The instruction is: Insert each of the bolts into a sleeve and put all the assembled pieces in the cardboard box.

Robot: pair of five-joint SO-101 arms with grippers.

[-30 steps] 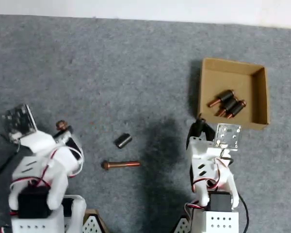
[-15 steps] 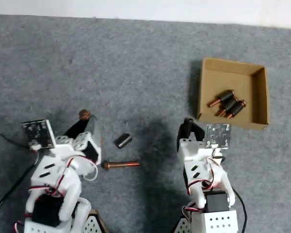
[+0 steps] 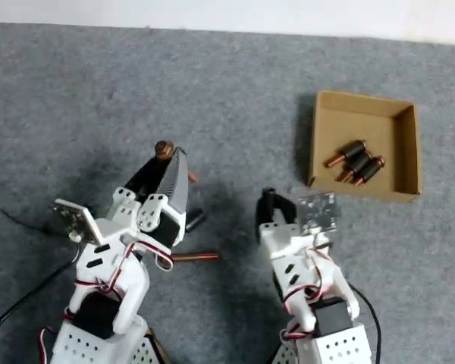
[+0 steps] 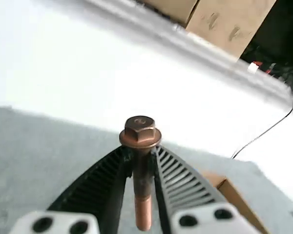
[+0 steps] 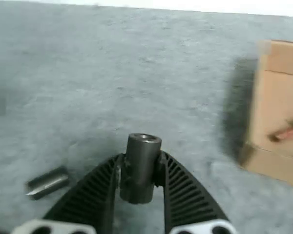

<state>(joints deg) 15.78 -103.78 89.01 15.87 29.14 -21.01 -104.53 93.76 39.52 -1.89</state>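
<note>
Copper hex-head bolt [image 4: 140, 168] sits pinched in the left hand [image 4: 140, 147], dark tubular sleeve [image 5: 139, 170] in the right hand [image 5: 140, 157].

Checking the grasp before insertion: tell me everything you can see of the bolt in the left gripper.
The bolt looks like copper-coloured metal, with a flanged hexagonal head and a plain round shank. The left gripper clamps it by the shank between its two black ribbed fingers. The shank runs crosswise to the fingers. The head sticks out just past the fingertips, and the free end sticks out on the opposite side of the fingers. The bolt looks straight and undamaged. Only the fingers touch it, and no sleeve is on it yet.
</note>
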